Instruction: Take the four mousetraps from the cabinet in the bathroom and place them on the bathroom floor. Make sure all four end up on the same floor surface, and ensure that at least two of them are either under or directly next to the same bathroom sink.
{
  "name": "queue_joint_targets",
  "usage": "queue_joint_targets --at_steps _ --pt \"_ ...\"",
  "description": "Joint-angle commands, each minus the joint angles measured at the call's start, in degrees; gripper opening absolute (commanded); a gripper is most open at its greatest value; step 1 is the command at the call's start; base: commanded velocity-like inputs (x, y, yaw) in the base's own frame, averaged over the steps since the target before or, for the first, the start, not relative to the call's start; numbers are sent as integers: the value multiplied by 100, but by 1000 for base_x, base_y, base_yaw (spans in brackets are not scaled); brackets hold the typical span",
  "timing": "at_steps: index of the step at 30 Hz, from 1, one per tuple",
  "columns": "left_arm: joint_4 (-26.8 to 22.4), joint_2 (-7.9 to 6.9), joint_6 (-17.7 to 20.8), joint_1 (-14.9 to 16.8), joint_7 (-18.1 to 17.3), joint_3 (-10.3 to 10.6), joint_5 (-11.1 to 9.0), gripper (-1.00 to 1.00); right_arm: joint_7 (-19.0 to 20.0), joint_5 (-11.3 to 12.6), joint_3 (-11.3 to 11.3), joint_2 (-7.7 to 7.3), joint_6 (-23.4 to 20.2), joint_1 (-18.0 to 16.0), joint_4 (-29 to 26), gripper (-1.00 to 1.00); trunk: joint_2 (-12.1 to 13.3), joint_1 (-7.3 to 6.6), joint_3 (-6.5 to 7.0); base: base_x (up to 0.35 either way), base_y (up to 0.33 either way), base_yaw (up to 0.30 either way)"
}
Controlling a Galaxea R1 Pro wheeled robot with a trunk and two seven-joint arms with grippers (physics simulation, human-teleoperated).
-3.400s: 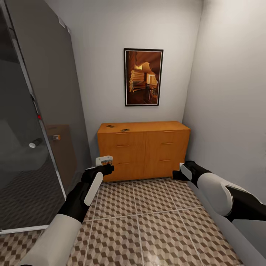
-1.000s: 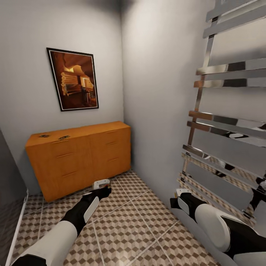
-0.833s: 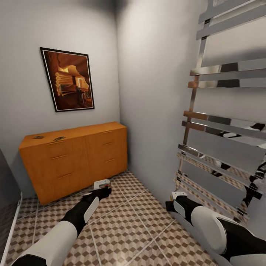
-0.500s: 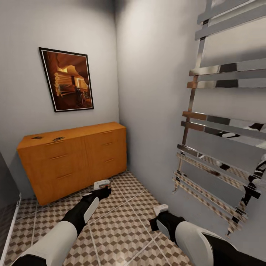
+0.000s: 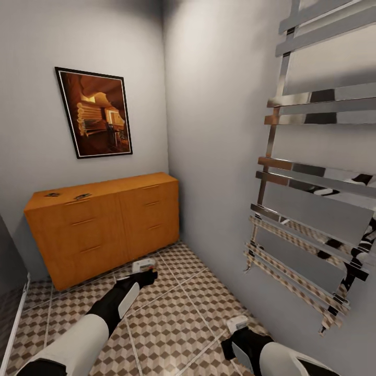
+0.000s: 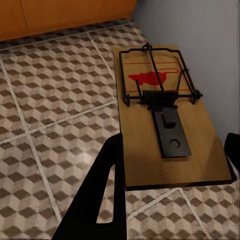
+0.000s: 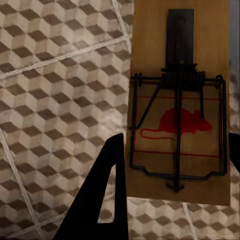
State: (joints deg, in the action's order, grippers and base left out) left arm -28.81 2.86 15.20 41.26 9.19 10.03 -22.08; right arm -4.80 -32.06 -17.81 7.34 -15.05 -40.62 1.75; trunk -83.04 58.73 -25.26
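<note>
Each gripper is shut on one mousetrap. In the left wrist view a tan board with a dark spring bar and red mouse print, the mousetrap [image 6: 165, 115], sits between the fingers [image 6: 107, 190] of my left gripper [image 6: 175, 145], just above the bathroom floor [image 6: 55, 100]. My right gripper [image 7: 175, 145] holds a second mousetrap [image 7: 180, 115] over the tiles beside the grey wall. The head view has the left gripper [image 5: 144, 267] low in front of the cabinet [image 5: 104, 230] and the right gripper [image 5: 237, 325] near the right wall. Two more mousetraps [image 5: 52, 195] [image 5: 82, 197] lie on the cabinet top. The bathroom sink is out of view.
A chrome towel rail [image 5: 313, 209] is mounted on the right wall, close above my right arm. A framed picture [image 5: 94, 112] hangs over the cabinet. A dark glass shower panel [image 5: 8, 250] edges the left side. Cube-patterned tiles [image 5: 172, 313] stretch between my arms.
The camera swung right from facing the cabinet to facing the corner. In the last half second my right gripper dropped and drew back toward me with its trap. The left gripper sank slightly.
</note>
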Motion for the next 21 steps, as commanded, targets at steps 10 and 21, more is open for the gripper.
queue_joint_targets --at_steps 10,21 --pt "1227 78 -98 4 -162 37 -70 -100 347 688 -57 -743 215 376 10 -100 -4 0 -6 0 0 0" --pt "2657 187 -881 0 -183 25 -73 -100 436 866 -63 -950 316 697 10 -100 -4 0 1 0 0 -72"
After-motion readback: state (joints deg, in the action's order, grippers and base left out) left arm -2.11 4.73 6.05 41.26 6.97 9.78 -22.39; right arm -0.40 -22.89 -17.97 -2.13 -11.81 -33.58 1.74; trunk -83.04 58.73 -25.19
